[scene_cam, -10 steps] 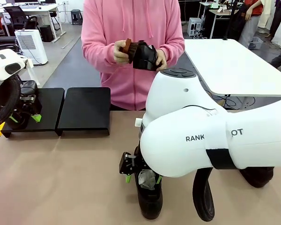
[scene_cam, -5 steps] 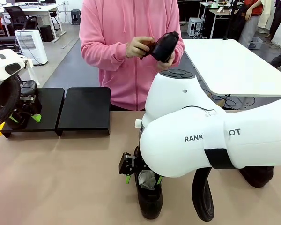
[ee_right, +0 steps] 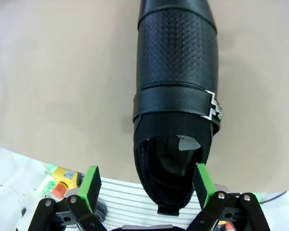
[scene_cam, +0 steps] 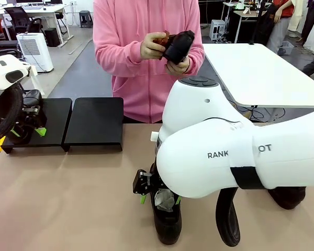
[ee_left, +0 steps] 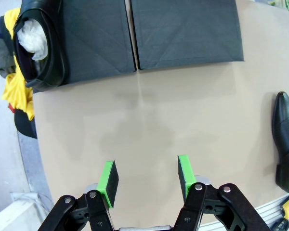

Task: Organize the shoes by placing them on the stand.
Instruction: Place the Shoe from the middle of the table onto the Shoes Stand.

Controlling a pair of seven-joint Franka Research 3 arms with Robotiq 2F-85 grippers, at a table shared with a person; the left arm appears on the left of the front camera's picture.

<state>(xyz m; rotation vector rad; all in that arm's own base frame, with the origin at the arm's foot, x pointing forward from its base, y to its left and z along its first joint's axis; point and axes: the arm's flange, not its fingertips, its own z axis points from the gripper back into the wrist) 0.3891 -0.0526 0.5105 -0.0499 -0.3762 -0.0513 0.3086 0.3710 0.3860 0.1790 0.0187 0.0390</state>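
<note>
My right gripper (scene_cam: pixel 159 200) hangs open over a black shoe (scene_cam: pixel 166 222) lying on the brown table near the front edge. In the right wrist view its green pads (ee_right: pixel 91 185) stand either side of that shoe's heel opening (ee_right: pixel 176 120), with a gap on the left. My left gripper (scene_cam: pixel 26 132) stays open with nothing in it just in front of the stand (scene_cam: pixel 94 123). One shoe (ee_left: pixel 38 43) with white stuffing rests on the stand's left section (ee_left: pixel 96 43). The person in a pink hoodie holds another shoe (scene_cam: pixel 179 46) and a brown brush (scene_cam: pixel 159 38) at chest height.
My right arm's big white body (scene_cam: pixel 225 151) hides much of the table's right half. A black cable (scene_cam: pixel 227 219) loops below it. The stand's right section (ee_left: pixel 188 29) is bare. A white table (scene_cam: pixel 261 73) stands behind on the right.
The person has turned the shoe and brush in their hands and raised them a little. Neither arm has moved.
</note>
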